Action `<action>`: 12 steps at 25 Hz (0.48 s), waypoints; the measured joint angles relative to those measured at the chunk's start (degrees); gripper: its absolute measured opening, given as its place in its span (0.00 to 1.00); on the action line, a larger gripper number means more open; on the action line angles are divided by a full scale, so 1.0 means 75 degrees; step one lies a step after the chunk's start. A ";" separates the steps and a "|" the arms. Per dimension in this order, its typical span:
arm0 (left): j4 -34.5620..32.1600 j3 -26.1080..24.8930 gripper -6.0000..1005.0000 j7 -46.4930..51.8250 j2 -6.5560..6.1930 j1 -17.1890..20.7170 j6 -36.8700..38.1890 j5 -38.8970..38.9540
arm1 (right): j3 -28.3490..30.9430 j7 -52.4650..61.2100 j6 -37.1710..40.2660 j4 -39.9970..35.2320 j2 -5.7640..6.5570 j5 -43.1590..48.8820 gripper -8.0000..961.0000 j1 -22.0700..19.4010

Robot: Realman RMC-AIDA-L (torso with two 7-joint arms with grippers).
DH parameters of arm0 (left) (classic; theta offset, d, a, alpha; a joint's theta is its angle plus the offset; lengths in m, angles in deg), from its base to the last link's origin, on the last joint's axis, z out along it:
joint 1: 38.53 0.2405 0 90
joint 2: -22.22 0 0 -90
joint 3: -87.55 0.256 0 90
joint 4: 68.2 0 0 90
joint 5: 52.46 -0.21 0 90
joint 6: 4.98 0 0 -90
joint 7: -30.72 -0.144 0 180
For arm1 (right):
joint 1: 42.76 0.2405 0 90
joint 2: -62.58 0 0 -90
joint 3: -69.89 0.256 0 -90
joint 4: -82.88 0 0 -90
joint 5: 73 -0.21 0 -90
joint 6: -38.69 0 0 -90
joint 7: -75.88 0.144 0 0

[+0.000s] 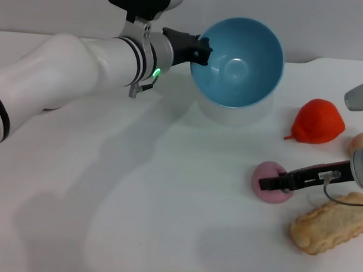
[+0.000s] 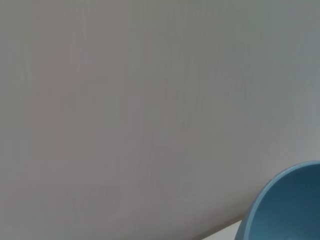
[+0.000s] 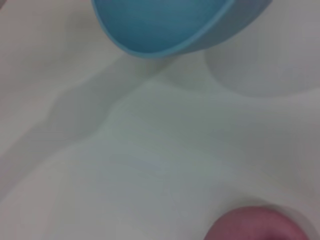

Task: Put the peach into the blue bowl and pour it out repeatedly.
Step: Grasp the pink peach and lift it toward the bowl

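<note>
The blue bowl (image 1: 238, 60) hangs tilted above the back of the table, its empty inside facing me. My left gripper (image 1: 196, 50) is shut on its left rim. The bowl's edge also shows in the left wrist view (image 2: 287, 210) and the right wrist view (image 3: 160, 25). The pale-pink peach (image 1: 268, 172) lies on the white table at the right, in front of the bowl and well below it. My right gripper (image 1: 274, 182) reaches in from the right and sits low at the peach, its black tip crossing over it. The peach (image 3: 257, 226) fills a corner of the right wrist view.
A red-orange pointed fruit (image 1: 316, 121) lies right of the bowl. A beige ball (image 1: 361, 142) sits at the right edge. A tan piece of toy bread (image 1: 330, 228) lies just in front of my right arm. The white table (image 1: 137, 200) stretches left and forward.
</note>
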 joint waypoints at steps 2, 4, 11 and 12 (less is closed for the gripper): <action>0.0028 0.0022 0.01 0.0044 0.0000 -0.0001 0.0000 0.0000 | 0.0010 0.0009 0.0063 -0.0003 0.0004 -0.0003 0.61 0.0002; 0.0055 0.0039 0.01 0.0069 0.0000 -0.0001 0.0000 0.0000 | 0.0001 0.0013 0.0080 -0.0003 0.0010 -0.0006 0.61 0.0003; 0.0067 0.0045 0.01 0.0075 0.0000 0.0003 -0.0001 0.0000 | -0.0046 0.0021 0.0089 -0.0004 0.0018 0.0039 0.42 0.0008; 0.0067 0.0045 0.01 0.0075 0.0000 0.0003 -0.0001 0.0000 | -0.0047 0.0011 0.0102 -0.0003 0.0019 0.0042 0.37 0.0005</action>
